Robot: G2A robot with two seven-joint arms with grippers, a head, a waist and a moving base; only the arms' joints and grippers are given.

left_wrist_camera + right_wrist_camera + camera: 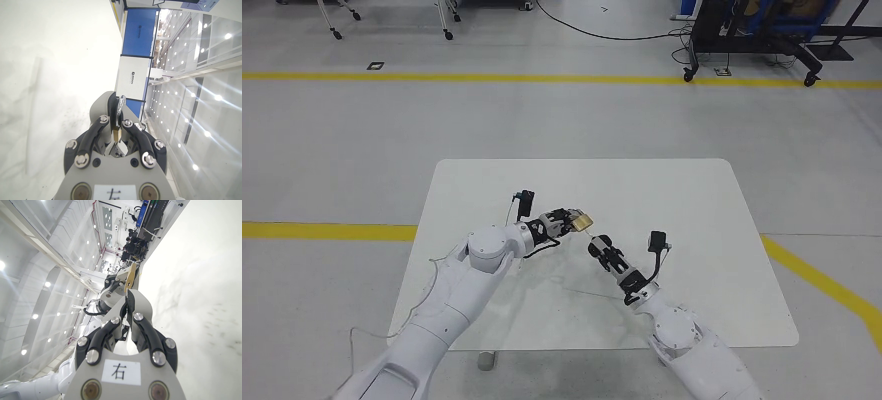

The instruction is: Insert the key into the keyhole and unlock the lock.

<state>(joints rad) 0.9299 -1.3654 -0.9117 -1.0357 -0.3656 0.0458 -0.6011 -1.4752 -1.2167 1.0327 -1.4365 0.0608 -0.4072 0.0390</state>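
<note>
My left gripper (564, 220) is shut on a brass padlock (582, 220) and holds it above the white table (692, 200). In the left wrist view the brass body (117, 134) and silver shackle (120, 106) sit between the fingers (100, 108). My right gripper (596, 242) is shut just short of the lock. In the right wrist view its black pads (130, 300) are pressed together right below the padlock (130, 275), whose dark keyhole (128, 283) faces them. The key is almost wholly hidden between the pads.
The table edge runs beneath both arms. Yellow floor lines (542, 77) and wheeled frames (752, 40) lie far beyond the table.
</note>
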